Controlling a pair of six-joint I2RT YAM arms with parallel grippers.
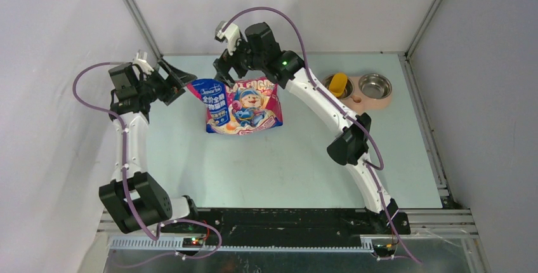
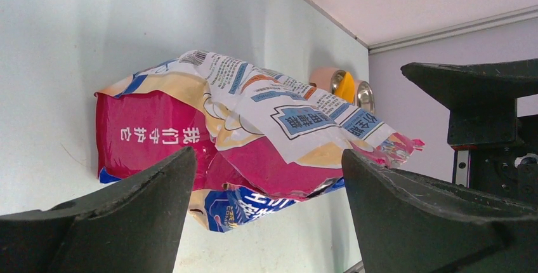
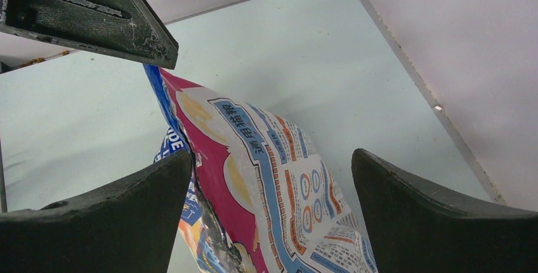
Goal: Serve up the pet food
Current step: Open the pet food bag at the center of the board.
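Item: bag (image 1: pixel 243 106), glossy pink and blue with a cartoon print, standing upright on the pale table (image 1: pixel 285 159), upper middle of the overhead view.

Item: pet food. No pellets show loose in any view. Presumably they are inside the bag, but that cannot be confirmed.

Item: left gripper (image 1: pixel 183 83), upper left of the overhead view, just beside the bag's left corner. The jaws are spread wide and hold nothing. Its own camera sees the bag framed between its fingers (image 2: pixel 127 222).

Item: right gripper (image 1: pixel 228 73), over the bag's far edge. The jaws are wide apart, with the bag's edge rising between the fingers (image 3: pixel 431 222) and not pinched.

Item: double bowl (image 1: pixel 357 100), pink, upper right, well apart from the bag.

Item: yellow scoop (image 1: pixel 338 84), resting in the double bowl's left dish.
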